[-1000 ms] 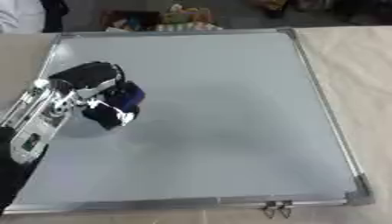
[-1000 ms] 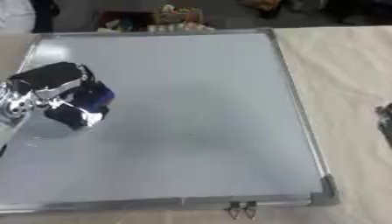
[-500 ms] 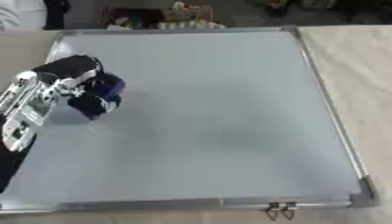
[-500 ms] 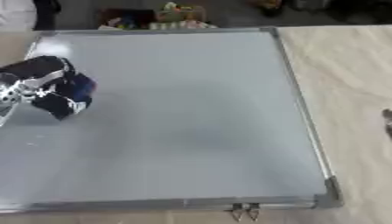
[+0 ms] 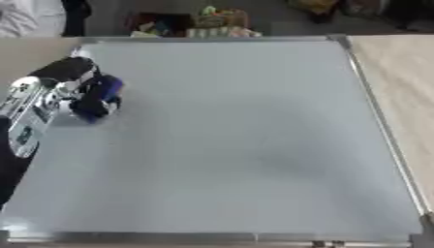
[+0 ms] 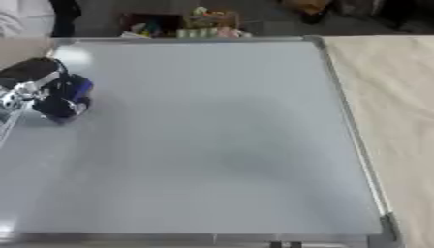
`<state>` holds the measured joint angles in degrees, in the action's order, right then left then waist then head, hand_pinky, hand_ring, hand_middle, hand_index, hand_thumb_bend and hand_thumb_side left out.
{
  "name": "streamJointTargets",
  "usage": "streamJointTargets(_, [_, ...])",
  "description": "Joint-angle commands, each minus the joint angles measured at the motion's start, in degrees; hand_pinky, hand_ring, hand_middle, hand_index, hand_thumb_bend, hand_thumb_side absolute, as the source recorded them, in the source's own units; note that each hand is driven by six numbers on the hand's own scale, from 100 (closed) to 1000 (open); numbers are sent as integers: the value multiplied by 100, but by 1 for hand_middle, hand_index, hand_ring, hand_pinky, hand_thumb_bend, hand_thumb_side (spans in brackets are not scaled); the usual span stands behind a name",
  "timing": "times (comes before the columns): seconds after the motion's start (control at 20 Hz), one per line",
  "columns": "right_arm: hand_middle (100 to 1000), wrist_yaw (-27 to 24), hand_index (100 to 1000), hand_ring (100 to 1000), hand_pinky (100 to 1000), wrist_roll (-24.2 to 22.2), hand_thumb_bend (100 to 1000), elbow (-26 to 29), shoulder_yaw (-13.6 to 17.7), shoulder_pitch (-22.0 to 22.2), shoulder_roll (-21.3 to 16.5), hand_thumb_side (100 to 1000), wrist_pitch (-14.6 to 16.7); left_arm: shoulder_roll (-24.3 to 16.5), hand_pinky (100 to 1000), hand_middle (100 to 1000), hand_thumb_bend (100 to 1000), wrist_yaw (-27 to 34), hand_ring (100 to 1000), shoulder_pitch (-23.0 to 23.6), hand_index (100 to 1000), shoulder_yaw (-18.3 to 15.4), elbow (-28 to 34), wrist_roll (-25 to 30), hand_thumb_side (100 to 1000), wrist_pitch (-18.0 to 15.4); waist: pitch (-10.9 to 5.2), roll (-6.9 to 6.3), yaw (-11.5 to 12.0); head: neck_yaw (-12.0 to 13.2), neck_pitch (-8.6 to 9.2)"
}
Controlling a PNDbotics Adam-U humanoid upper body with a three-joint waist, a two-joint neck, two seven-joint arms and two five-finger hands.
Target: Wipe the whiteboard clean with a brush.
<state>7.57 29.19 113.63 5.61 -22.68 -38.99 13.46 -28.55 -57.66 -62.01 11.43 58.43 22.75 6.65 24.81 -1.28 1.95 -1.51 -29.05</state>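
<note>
Left eye view: a whiteboard (image 5: pixel 237 140) with a metal frame lies flat on a pale table (image 5: pixel 398 72) and fills most of the picture. Its surface looks grey and plain, with soft shadows across the middle. The robot's left hand (image 5: pixel 72 77) comes in from the left edge, over the board's upper left part. Its fingers are curled round a dark blue brush (image 5: pixel 98 99), which sits under the hand and rests on the board close to the left frame. The silver and black forearm (image 5: pixel 30 118) runs down toward the lower left corner. Two small clips (image 5: pixel 326 243) show at the bottom frame, right of the middle. Beyond the far edge of the board stand some mixed coloured items (image 5: pixel 212 22), too blurred to name.

Right eye view: the same board (image 6: pixel 212 140) sits a little further left in the picture, so more of the table (image 6: pixel 390 97) shows on the right. The left hand (image 6: pixel 34 80) is at the left edge, wrapped round the brush (image 6: pixel 64 101), which touches the board near its upper left corner. The forearm is mostly cut off here. The right hand shows in neither view.
</note>
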Motion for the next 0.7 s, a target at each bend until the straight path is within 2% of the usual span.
streamJointTargets(0.05, [823, 46, 883, 816, 839, 22, 100, 96, 66, -72, -89, 1000, 6, -275, 324, 422, 187, -26, 445, -191, 158, -195, -47, -141, 371, 90, -90, 17, -27, 110, 137])
streamJointTargets(0.4, [823, 63, 883, 816, 840, 23, 100, 96, 67, -118, -81, 1000, 23, -366, 322, 419, 181, -78, 443, -345, 159, -391, -290, -345, 368, 264, 30, 28, -146, 234, 294])
streamJointTargets(0.7, [823, 72, 884, 817, 840, 23, 100, 96, 68, -129, -74, 1000, 24, -447, 326, 423, 183, -226, 447, -498, 160, -474, -425, -366, 363, 317, 80, 10, -207, 250, 294])
